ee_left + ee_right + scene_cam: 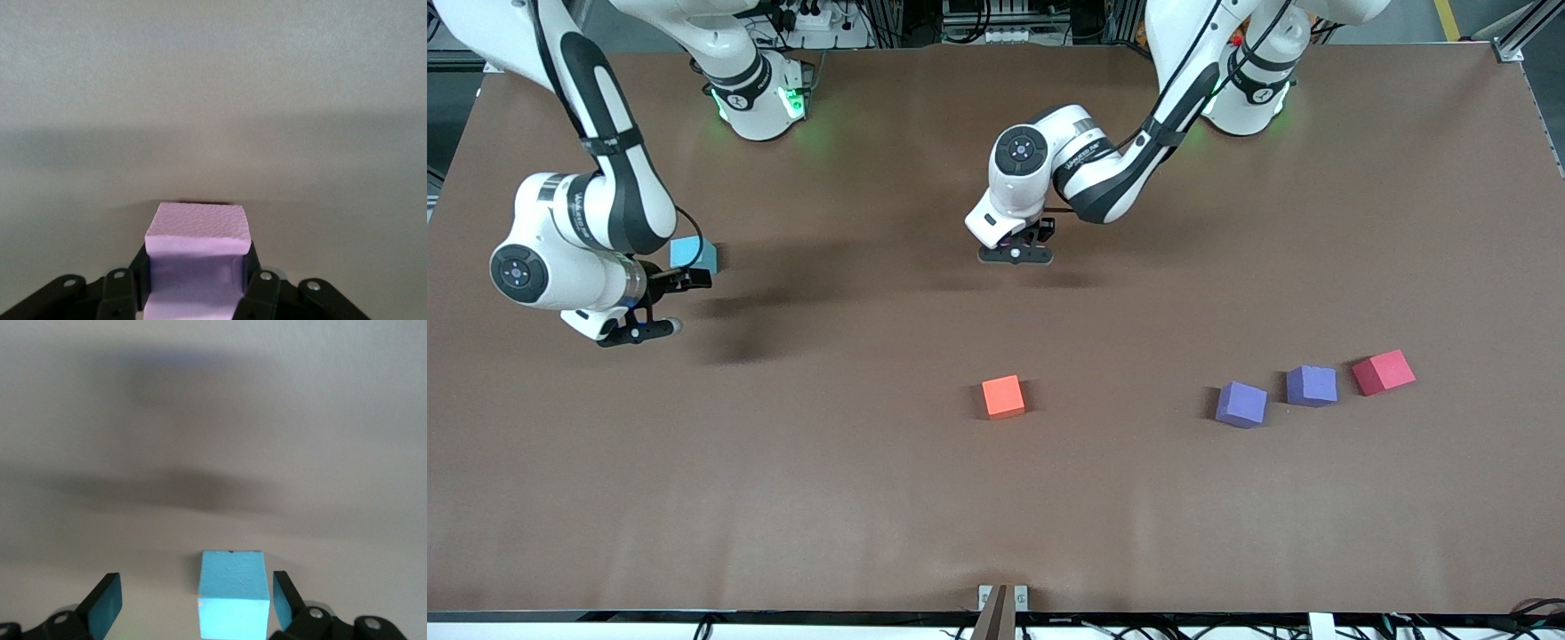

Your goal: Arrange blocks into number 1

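Note:
My left gripper (pixel 1016 252) hangs low over the middle of the table, shut on a pink block (pixel 197 227) that fills the space between its fingers (pixel 250 267). The front view hides that block under the hand. My right gripper (pixel 665 305) is at the right arm's end of the table and stands open above a light blue block (pixel 694 255) (pixel 233 587). That block rests on the table close to one fingertip (pixel 281 595), untouched. Two purple blocks (pixel 1241 404) (pixel 1312 385) lie side by side toward the left arm's end, nearer the front camera.
An orange cube (pixel 1003 396) sits near the table's middle, nearer the front camera than my left gripper. A red cube (pixel 1384 372) lies beside the purple blocks, closer to the left arm's end. The brown table (pixel 783 498) reaches to its front edge.

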{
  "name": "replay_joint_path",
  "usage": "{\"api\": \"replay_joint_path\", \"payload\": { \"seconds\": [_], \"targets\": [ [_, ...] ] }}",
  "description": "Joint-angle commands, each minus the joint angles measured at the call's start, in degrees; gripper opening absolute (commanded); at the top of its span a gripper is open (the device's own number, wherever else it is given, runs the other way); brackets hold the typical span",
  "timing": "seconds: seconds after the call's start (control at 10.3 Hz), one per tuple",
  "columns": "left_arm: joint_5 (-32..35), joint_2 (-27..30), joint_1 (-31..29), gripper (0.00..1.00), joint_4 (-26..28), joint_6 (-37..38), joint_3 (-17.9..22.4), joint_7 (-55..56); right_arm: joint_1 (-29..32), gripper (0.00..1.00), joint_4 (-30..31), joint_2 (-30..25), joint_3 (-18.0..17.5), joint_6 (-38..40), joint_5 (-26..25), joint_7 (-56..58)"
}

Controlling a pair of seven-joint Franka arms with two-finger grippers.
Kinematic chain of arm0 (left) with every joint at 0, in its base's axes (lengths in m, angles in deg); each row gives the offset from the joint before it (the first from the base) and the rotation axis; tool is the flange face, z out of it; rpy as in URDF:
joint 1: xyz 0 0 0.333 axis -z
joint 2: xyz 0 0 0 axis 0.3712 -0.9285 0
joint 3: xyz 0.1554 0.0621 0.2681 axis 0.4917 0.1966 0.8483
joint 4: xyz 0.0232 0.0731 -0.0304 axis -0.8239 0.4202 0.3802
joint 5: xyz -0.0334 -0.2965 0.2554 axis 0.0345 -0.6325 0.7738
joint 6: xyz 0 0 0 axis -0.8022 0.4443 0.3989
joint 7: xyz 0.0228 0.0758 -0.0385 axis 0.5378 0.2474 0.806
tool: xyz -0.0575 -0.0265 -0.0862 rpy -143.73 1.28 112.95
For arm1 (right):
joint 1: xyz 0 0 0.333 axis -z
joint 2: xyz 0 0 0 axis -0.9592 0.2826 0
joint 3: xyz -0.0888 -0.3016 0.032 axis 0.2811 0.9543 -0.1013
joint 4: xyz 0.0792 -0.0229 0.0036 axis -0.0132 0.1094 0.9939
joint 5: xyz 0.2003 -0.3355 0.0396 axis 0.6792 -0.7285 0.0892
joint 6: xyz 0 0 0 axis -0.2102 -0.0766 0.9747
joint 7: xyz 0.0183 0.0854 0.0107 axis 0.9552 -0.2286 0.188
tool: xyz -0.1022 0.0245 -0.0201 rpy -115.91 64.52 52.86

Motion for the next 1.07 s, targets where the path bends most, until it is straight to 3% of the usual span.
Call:
{"api": "replay_joint_path", "payload": {
  "seconds": [0.0, 0.58, 0.68, 0.78, 0.97],
  "targets": [
    [-1.0, -1.1, 0.7, 0.0, -0.8, -0.4, 0.2, 1.0, 0.4, 1.0, 1.1, 0.9, 1.4, 0.7, -0.7, 0.1],
    [-1.0, -2.0, 1.2, 0.0, -1.1, -0.8, 0.2, 1.9, -0.6, 1.0, 2.1, 3.1, 2.7, 0.7, -0.7, 0.3],
    [-0.7, -2.6, 1.2, 0.26, -1.0, -0.8, 0.2, 1.9, -0.6, 1.0, 2.1, 3.2, 2.8, 0.8, -0.7, 0.4],
    [-0.4, -2.6, 1.2, 0.99, -1.0, -0.8, 0.3, 1.9, -0.6, 1.0, 2.5, 3.3, 2.9, 0.7, -0.7, 0.6],
    [-0.4, -0.1, 0.7, 1.0, -1.0, -0.1, 1.0, 3.5, -0.6, 1.0, 2.6, 4.4, 3.1, 0.7, -0.7, 0.8]
  ]
}}
